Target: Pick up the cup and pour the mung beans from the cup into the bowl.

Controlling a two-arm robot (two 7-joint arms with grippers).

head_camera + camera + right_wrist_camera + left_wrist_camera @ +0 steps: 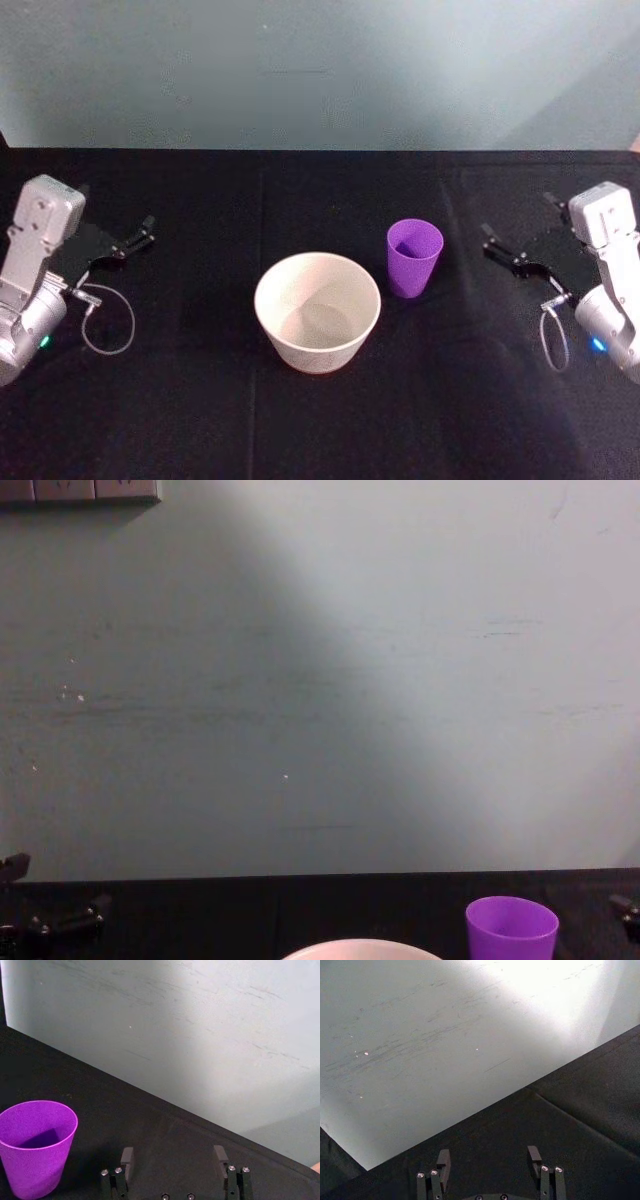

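Both pincers (488, 1156) (173, 1152) — parked outboard, splayed

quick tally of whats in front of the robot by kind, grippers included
cup: 1
bowl: 1
grippers: 2 (left gripper, right gripper, both open)
total: 4

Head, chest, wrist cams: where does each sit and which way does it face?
Head: on the head, looking forward-down at the table: bowl, cup, left hand, right hand, both open.
Chest: lower, facing forward across the table to the wall: bowl rim, cup, hand tips.
Left wrist: on left arm: own fingers, table, wall.
Right wrist: on right arm: own fingers, cup, wall.
Shared: cup in head, chest, right wrist.
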